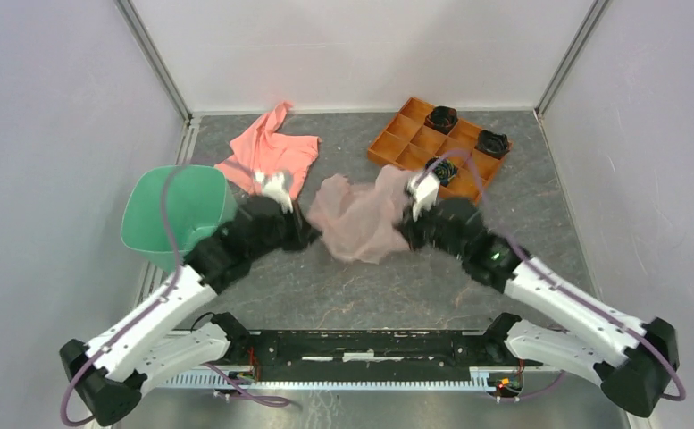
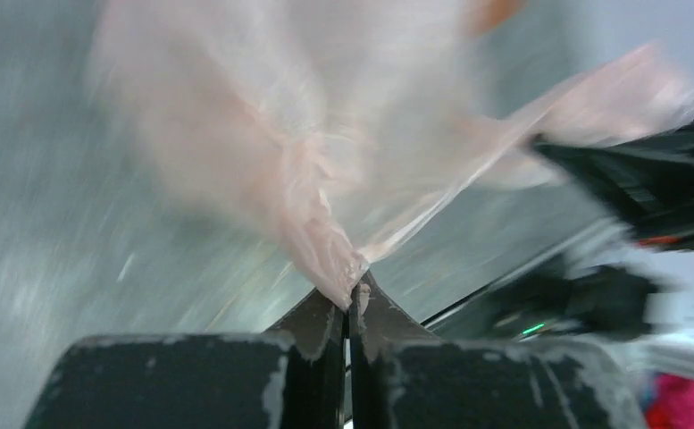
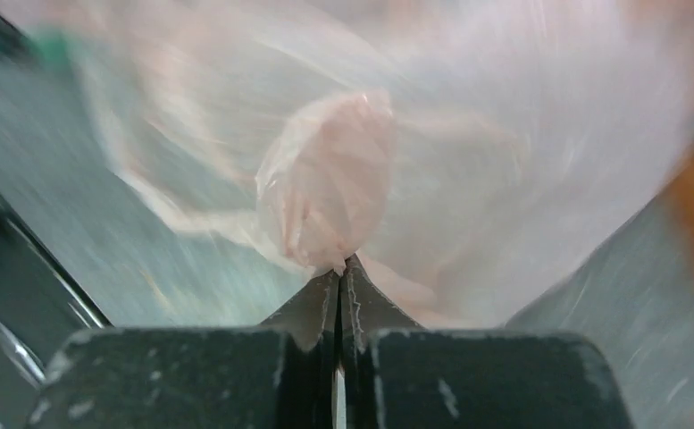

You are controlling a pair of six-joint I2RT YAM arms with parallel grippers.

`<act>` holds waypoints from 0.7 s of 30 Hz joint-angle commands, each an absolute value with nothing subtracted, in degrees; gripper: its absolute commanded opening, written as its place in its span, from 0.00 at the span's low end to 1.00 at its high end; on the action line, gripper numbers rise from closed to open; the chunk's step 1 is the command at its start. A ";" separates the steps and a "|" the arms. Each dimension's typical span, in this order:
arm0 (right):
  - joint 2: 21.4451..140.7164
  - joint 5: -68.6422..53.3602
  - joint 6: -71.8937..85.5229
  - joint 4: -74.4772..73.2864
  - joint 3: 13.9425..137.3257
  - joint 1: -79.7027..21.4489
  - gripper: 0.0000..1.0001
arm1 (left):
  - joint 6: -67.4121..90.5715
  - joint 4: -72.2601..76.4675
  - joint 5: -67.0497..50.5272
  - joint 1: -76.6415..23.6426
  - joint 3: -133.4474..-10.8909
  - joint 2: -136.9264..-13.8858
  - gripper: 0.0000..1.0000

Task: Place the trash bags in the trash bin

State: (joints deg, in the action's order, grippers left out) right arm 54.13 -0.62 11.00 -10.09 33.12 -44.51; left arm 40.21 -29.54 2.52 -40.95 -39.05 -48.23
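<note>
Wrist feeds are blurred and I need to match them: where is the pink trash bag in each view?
Top external: trash bag at centre, held between left tool and right tool.
Left wrist: upper middle, pinched in the shut left tool.
Right wrist: most of frame, pinched in the shut right tool.
Shared landmark: grey table beneath the bag.

Overhead looks down; wrist views (very close) share the bag (image 2: 307,206).

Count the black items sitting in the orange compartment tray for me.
3 in the orange tray: one black item at the far edge, another at the right end, a third at the near edge. The right arm overlaps that edge, so another may be hidden.
</note>
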 commanded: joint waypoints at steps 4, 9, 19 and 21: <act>51.67 -6.08 3.92 -2.16 73.18 -44.74 0.01 | 32.84 -14.69 -9.95 -40.96 -80.20 -49.63 0.02; 45.21 -3.80 6.37 7.24 56.88 -44.73 0.01 | 35.06 -13.70 -1.29 -40.99 -68.39 -43.52 0.02; 45.03 -6.83 19.85 12.19 19.88 -44.74 0.01 | 49.67 -16.18 0.26 -40.87 -29.29 -35.76 0.02; 44.30 -3.40 14.16 6.33 29.66 -44.74 0.00 | 45.29 -14.40 0.26 -40.87 -36.47 -35.28 0.02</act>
State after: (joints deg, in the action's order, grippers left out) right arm 51.40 -6.13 17.26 0.58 13.45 -44.60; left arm 44.86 -22.59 0.58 -40.95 -25.08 -43.55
